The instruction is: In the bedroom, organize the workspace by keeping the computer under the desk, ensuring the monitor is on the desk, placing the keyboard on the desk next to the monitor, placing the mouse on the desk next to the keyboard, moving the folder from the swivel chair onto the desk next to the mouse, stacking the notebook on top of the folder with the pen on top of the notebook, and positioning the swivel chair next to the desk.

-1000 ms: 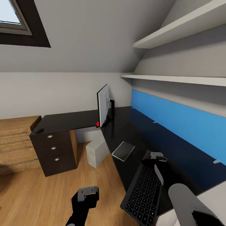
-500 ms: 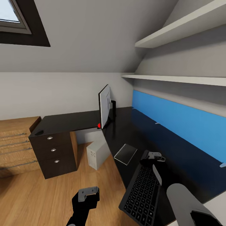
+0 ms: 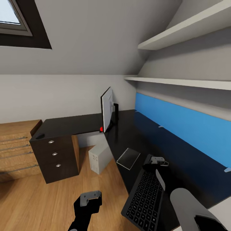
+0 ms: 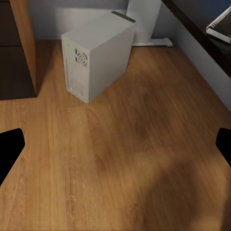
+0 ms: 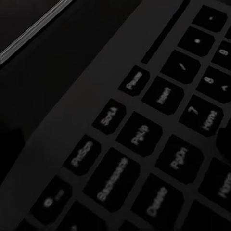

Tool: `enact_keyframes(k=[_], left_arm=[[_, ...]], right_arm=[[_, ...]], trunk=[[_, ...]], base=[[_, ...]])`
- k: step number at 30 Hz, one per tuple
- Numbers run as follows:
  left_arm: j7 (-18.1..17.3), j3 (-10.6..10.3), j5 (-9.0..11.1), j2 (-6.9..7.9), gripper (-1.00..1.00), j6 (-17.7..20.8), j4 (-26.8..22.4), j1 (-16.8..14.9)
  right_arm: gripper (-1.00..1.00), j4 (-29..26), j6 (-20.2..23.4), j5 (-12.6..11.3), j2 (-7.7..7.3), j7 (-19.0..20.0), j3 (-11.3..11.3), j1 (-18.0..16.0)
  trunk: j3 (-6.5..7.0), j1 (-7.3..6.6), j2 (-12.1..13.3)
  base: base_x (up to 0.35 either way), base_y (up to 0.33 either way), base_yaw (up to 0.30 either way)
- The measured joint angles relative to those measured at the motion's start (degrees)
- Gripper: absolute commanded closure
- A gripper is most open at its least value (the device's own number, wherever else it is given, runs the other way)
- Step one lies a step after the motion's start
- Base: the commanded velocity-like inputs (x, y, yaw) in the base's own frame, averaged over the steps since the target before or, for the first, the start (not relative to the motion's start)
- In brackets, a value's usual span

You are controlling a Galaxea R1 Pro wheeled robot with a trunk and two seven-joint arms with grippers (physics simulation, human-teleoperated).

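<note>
My left gripper (image 3: 90,196) idles wide open over the floor, the computer (image 4: 97,54) ahead under the desk (image 3: 73,123). My right gripper (image 3: 158,162) sits at the keyboard's (image 3: 144,199) far end; I can't tell its grip. The keyboard overhangs the desk edge, so I'd push it inward toward the monitor (image 3: 106,108), clear of the notebook (image 3: 128,158).

The keyboard (image 3: 145,199) runs off the head view's bottom edge near the desk (image 3: 128,134) front edge, and the right gripper (image 3: 156,161) sits on its far end with the jaws too dark and small to read as open or closed. In the right wrist view the keyboard (image 5: 159,125) is cropped on all sides but the left, its key labels blurred. The monitor (image 3: 106,109) stands edge-on by the desk's inner corner, its screen face turned out of sight, and the small dark object (image 3: 40,136) on the desk's far left corner is too small to identify.
</note>
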Motion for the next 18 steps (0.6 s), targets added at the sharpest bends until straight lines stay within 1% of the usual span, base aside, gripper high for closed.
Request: enact_keyframes(k=[5,18], left_arm=[[-0.02,0.0,0.0,0.0,-1.0,0.06,0.07,0.0],[-0.07,0.0,0.0,0.0,-1.0,0.17,0.09,0.01]], right_arm=[[-1.0,0.97,0.0,-0.22,0.02,0.05,0.02,0.03],[-1.0,0.97,-0.19,-0.22,0.1,0.05,0.02,0.05]], trunk=[[0.89,-1.1,2.01],[0.89,-1.1,2.03]], base=[[0.0,0.0,0.0],[0.0,0.0,0.0]])
